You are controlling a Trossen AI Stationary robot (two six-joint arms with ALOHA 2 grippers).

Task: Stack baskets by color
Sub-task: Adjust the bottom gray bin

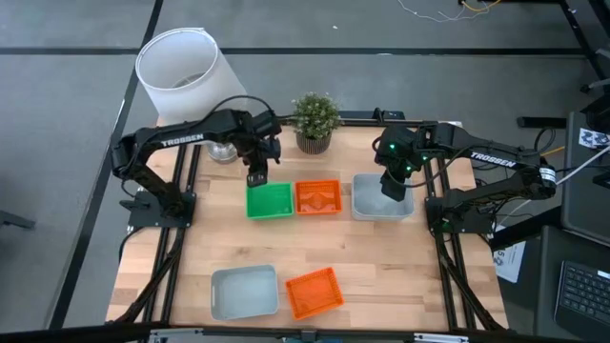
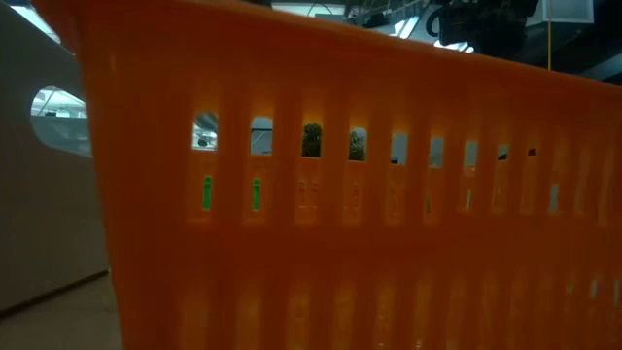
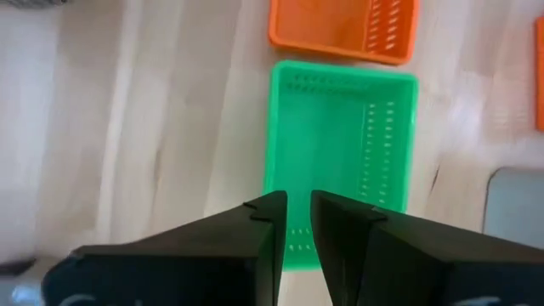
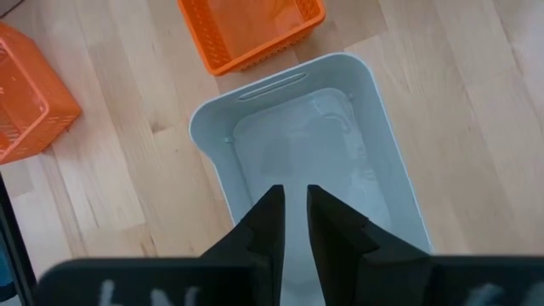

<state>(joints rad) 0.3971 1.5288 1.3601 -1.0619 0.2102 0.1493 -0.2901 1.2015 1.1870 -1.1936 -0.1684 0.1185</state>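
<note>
Three baskets stand in a row at the table's middle: green [image 1: 270, 201], orange [image 1: 317, 197] and pale grey [image 1: 383, 198]. Two more rest near the front edge, grey [image 1: 245, 292] and orange [image 1: 315, 292]; the orange one's wall [image 2: 340, 214] fills the low view. My left gripper [image 1: 257, 178] hangs above the green basket's [image 3: 340, 144] far rim, pointing steeply down, its fingers [image 3: 299, 200] a narrow gap apart with nothing between them. My right gripper [image 1: 394, 188] hangs over the grey basket [image 4: 297, 144], also narrowly open [image 4: 295, 191] and empty.
A potted plant [image 1: 315, 119] stands at the far edge behind the row. A white lampshade [image 1: 181, 71] lies beyond the far left corner. Bare wood shows between the two rows of baskets and at the table's near right.
</note>
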